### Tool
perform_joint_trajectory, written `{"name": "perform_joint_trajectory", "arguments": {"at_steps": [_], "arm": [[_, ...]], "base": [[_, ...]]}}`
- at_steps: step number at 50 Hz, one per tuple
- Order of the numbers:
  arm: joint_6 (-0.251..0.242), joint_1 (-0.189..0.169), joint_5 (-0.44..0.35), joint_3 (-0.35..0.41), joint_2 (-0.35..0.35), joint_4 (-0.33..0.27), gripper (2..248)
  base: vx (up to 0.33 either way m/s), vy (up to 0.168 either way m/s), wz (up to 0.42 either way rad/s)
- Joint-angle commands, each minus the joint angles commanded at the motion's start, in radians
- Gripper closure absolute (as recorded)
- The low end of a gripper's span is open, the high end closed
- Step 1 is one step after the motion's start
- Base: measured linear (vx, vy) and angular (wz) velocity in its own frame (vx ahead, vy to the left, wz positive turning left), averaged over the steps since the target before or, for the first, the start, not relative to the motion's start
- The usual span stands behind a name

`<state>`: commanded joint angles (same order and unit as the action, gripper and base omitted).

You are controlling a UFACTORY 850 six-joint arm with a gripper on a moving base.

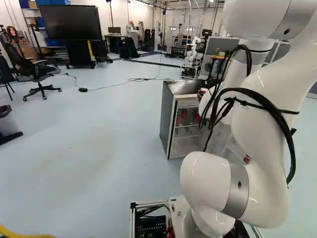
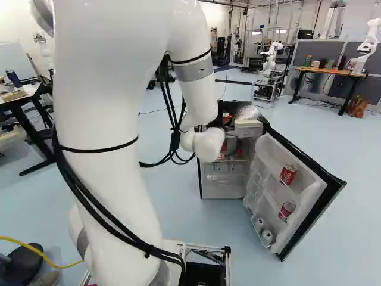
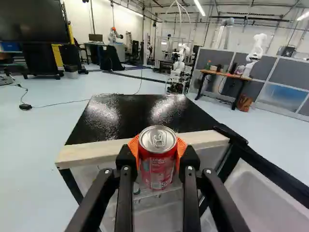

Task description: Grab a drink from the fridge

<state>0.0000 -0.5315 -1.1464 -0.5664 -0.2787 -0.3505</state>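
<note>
Long white ceiling lights (image 3: 198,6) shine brightly; two patches of glare whiten the glossy black fridge top (image 3: 131,126).

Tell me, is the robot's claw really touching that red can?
Touching. The wrist view shows it: the red can sits between the gripper's two fingers, with orange pads against it on both sides.

Blue flr (image 1: 99,124), white walls (image 3: 104,21), blk TV (image 1: 69,22), swivel chair (image 1: 37,71), prob. a bin (image 1: 7,123).

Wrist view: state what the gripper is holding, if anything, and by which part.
The gripper holds a red drink can by the upper part of its sides, just below the silver top, between its two orange pads.
</note>
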Motion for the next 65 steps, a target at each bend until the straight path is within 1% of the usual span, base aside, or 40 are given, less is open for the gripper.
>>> {"name": "perform_joint_trajectory", "arguments": {"at_steps": [32,57,65], "arm": [[0.0,0.023,0.066,-0.078,-0.049,0.0,155],[0.0,0.026,0.07,-0.084,-0.001,0.0,155],[0.0,0.029,0.07,-0.093,0.003,0.0,155]], "base": [[0.0,0.0,0.0],[0.0,0.0,0.0],[0.0,0.0,0.0]]}}
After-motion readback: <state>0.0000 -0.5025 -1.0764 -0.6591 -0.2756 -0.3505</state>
